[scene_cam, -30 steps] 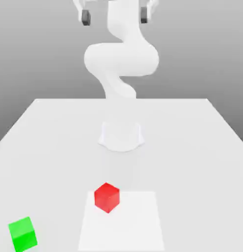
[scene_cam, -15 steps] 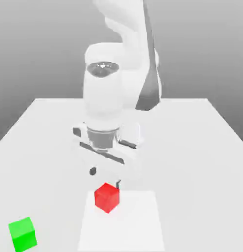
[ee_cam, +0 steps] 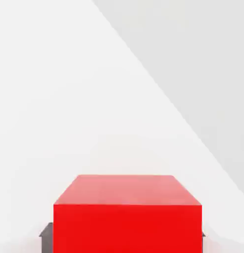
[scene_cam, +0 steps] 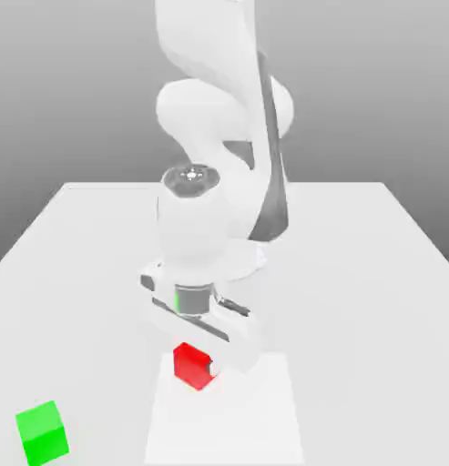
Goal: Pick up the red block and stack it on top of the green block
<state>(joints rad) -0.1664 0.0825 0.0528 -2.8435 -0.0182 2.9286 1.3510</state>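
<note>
Your pincer [scene_cam: 198, 364] is down on the white desk [scene_cam: 355, 273], straddling the red block [scene_cam: 190, 364], which sits near the front middle of the desk on a slightly brighter square patch. In the hand view the red block [ee_cam: 127, 217] sits between dark finger pads [ee_cam: 46, 230] that meet its two opposite side faces, so the pincer looks closed on it. The block is not yet lifted. Judge it a light, rigid cube with smooth, possibly slippery faces; hold it flat and centred. The green block [scene_cam: 42, 432] rests well apart, toward the exterior view's lower left.
</note>
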